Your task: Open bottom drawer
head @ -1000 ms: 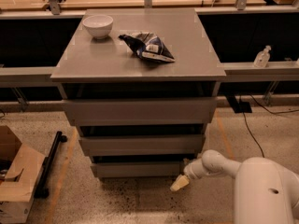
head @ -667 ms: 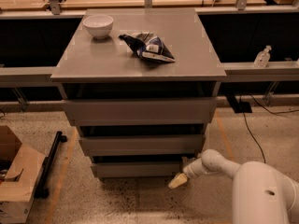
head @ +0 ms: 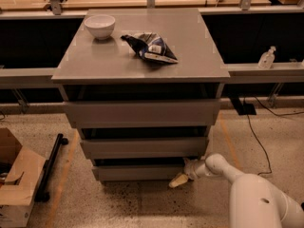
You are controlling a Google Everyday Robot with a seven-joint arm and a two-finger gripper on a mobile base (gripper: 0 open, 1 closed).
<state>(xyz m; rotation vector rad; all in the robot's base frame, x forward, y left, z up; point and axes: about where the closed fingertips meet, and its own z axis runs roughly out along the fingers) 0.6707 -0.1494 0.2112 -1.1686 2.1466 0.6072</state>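
Gripper (head: 180,179) has crept toward the bottom drawer (head: 137,173), right end.

The bottom drawer (head: 137,173) was a plain matte grey slab with no handle, sitting lowest in the cabinet just above the floor, its front flat and level with a dark gap above it. None of its inside was showing. The gripper (head: 182,177) was down low, right at the drawer's front right corner.

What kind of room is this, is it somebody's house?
Probably a robot lab or workshop, not a home: speckled floor, loose cable, cardboard box. The robot's gripper is low down at the right end of the bottom drawer.
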